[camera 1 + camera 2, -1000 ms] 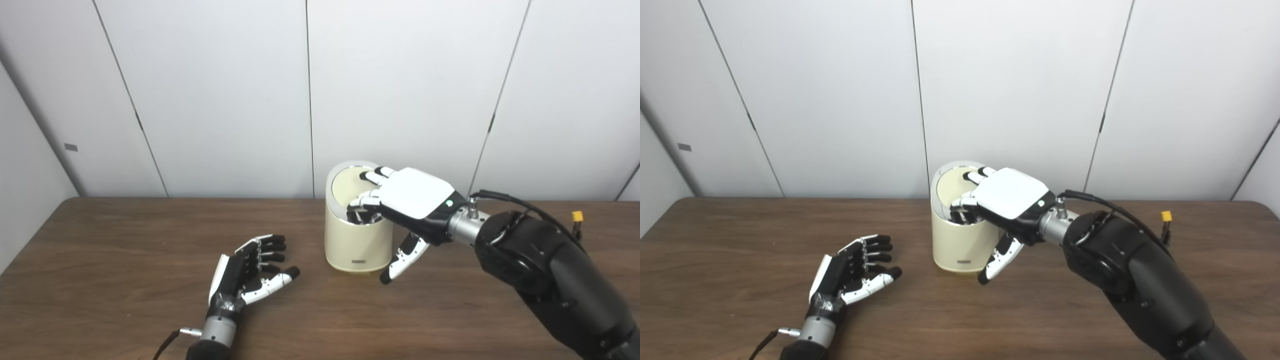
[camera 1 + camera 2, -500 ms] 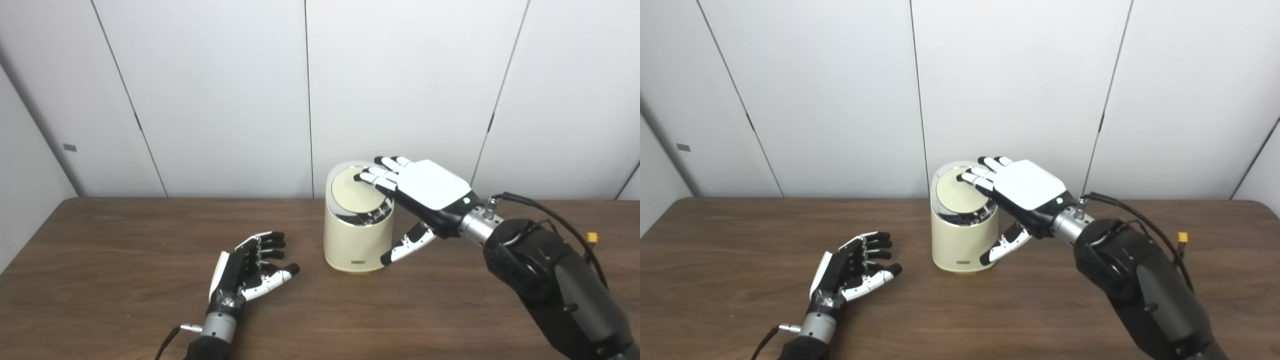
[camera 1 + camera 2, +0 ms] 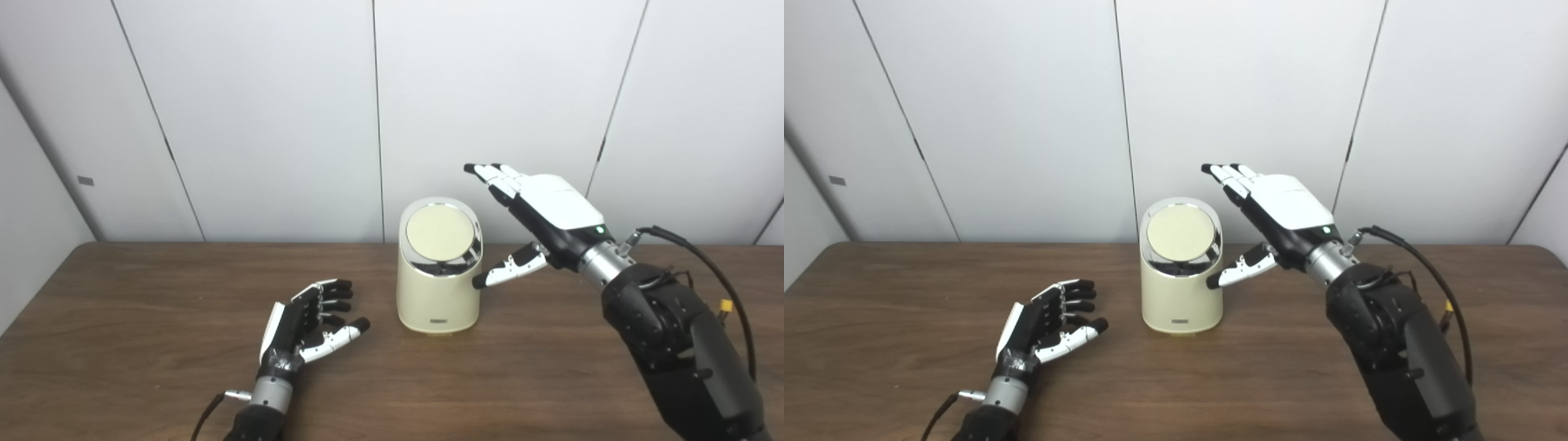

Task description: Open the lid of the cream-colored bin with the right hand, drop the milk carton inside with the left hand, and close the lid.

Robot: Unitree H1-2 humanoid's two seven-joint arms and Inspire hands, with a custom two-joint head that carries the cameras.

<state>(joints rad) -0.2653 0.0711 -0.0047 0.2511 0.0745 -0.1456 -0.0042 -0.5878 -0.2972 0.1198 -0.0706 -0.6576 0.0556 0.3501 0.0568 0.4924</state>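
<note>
- Cream-colored bin upright on table, lid shut.
- Right hand empty, fingers spread and raised; the lid sits below and left of them, no contact. Thumb tip just beside the bin's right rim.
- Left hand empty, loosely curled, palm facing inward; bin beyond its fingertips, apart.

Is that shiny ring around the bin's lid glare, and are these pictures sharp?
Left eye view: the chrome ring round the lid mirrors dark shapes, no harsh glare; soft, even light. Right eye view: the bin casts a faint shadow on the table; both hands look reasonably sharp.
</note>
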